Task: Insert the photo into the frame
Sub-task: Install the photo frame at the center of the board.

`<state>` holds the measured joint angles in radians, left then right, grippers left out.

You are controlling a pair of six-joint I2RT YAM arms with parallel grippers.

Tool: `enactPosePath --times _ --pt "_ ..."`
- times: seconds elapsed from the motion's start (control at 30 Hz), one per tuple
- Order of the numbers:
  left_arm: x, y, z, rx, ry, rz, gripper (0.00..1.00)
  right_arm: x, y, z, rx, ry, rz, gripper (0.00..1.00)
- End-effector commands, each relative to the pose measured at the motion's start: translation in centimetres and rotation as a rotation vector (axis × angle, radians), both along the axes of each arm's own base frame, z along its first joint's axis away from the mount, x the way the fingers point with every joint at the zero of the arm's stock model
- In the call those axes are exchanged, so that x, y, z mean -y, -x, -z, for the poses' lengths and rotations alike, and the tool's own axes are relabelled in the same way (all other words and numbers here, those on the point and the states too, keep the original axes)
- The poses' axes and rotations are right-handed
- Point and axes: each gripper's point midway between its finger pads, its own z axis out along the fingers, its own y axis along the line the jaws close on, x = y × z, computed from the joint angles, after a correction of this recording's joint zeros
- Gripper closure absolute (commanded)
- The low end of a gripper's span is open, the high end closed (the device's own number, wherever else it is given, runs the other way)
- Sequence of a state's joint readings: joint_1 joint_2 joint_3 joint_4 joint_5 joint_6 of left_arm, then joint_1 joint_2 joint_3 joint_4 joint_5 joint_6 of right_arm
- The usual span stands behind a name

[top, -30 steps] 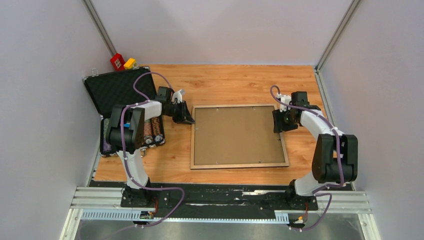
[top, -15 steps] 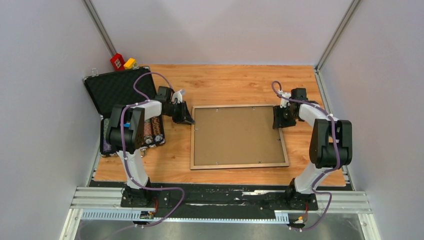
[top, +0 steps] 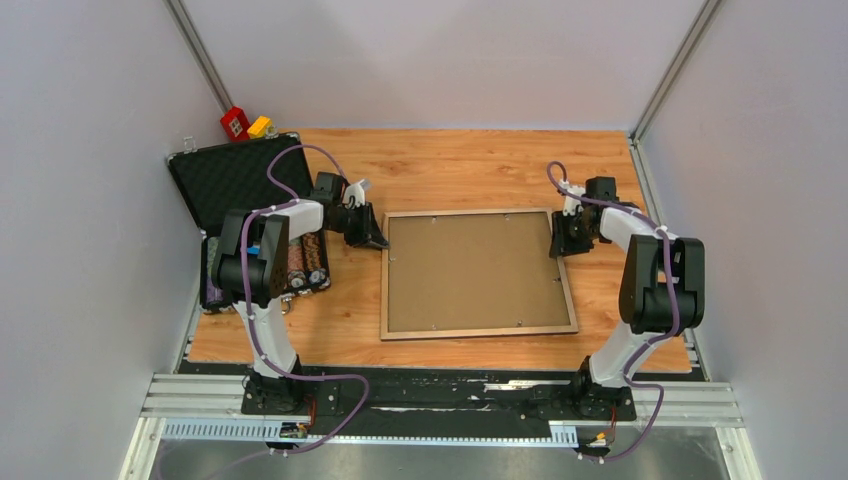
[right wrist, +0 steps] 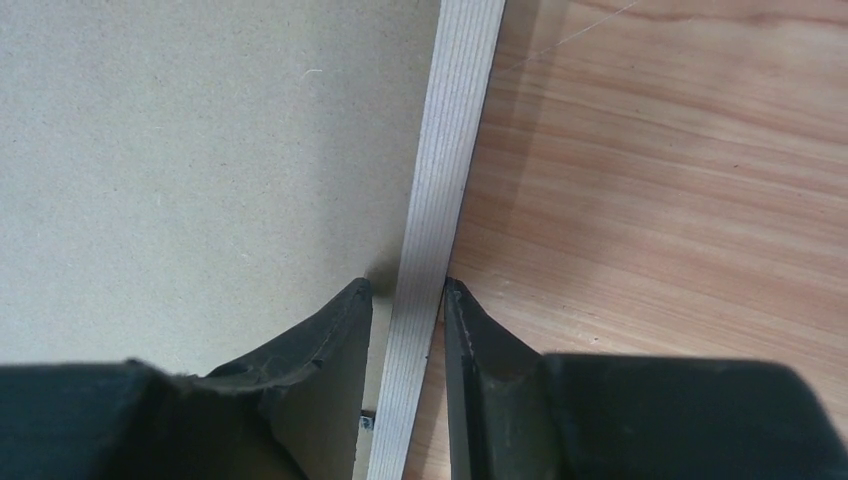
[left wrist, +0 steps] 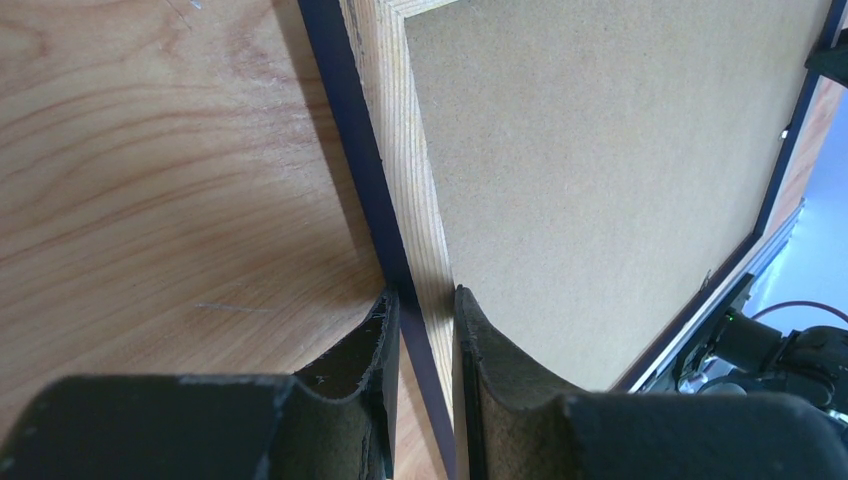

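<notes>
- Arms both reach forward, wrists tipped down near the far corners of the frame (top: pixel 480 329);
- left gripper (left wrist: pixel 420 300) pinched on the left rail; right gripper (right wrist: pixel 408 290) narrowly astride the right rail, sliver of gap on the panel side, so grip unclear;
- frame lies back-up mid table (top: pixel 460 165), backing panel (top: pixel 470 270) inside; open black case (top: pixel 235 175) beside left arm;
- versus a second ago: right gripper sits farther up its rail, elbow pulled in; left arm and frame unchanged.

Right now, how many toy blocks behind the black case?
2: a red plastic block, and a yellow plastic block beside it, both beyond the open black foam-lined case. It may hide more.
</notes>
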<state>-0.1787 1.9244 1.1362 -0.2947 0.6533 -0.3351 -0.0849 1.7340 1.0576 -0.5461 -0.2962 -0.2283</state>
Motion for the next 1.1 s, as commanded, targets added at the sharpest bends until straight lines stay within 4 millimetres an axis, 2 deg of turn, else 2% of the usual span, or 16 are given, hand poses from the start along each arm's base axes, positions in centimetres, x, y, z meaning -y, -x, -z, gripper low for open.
enactPosePath --times 0.0,0.53,0.7,1.07 --pt "0.5 0.1 -1.6 0.031 0.029 0.05 0.94 0.0 -1.9 -0.7 0.05 -0.019 0.008 0.7" --pt "0.2 -0.7 -1.0 0.024 -0.007 0.063 1.0 0.1 -3.0 -0.3 0.037 -0.02 0.015 0.91" --pt "0.0 -1.1 -1.4 0.04 -0.024 0.068 1.0 0.0 -3.7 -0.6 0.044 -0.031 0.022 0.93" --pt "-0.1 -3.9 -1.9 0.09 -0.059 0.066 1.0 -0.1 -5.1 -0.7 0.052 -0.048 0.036 0.94"
